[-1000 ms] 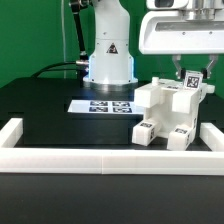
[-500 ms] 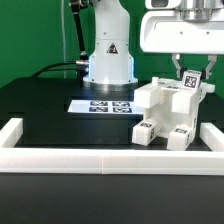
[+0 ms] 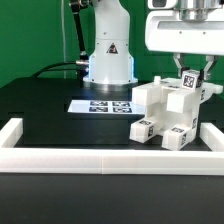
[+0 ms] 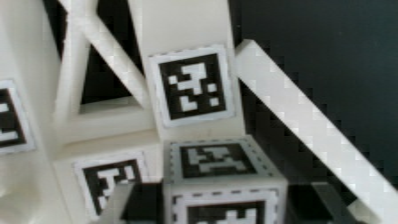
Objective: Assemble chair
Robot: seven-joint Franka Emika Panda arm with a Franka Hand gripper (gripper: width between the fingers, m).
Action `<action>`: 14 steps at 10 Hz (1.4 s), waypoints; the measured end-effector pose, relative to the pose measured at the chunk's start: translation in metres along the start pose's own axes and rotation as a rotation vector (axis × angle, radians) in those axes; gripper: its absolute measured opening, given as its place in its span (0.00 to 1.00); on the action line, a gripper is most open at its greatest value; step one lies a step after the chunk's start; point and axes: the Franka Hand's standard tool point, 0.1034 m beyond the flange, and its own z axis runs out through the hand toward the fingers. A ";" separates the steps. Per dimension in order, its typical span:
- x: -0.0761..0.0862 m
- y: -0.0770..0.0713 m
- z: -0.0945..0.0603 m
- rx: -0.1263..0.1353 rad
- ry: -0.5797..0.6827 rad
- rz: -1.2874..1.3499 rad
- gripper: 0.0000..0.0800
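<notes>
**Chair clamped at its top**

The gripper (image 3: 189, 72) is seen closed on the tagged upper part of the chair (image 3: 160, 112), which is held between the jaws. The chair is located at the exterior view's right of the black table (image 3: 50, 120), near the border rail (image 3: 100, 157).

The chair (image 3: 168, 115) looks like smooth white plastic with a faint sheen, and its small tags (image 4: 192, 88) are flat black-and-white print. The table (image 3: 50, 120) under it is matt black. The border rail (image 3: 100, 160) is plain matt white, while the robot's base (image 3: 108, 55) is glossy white plastic catching the light.
</notes>
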 end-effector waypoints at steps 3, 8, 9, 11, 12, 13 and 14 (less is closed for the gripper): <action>-0.001 -0.001 0.000 0.001 0.000 0.123 0.37; -0.001 0.000 0.001 0.000 0.003 -0.057 0.80; -0.001 0.000 0.001 0.000 0.003 -0.185 0.81; -0.003 -0.004 0.001 0.007 0.022 -0.429 0.81; -0.002 -0.003 0.002 0.010 0.033 -0.545 0.81; -0.002 -0.003 0.002 0.008 0.036 -0.628 0.81; -0.004 -0.005 0.002 0.008 0.039 -0.691 0.81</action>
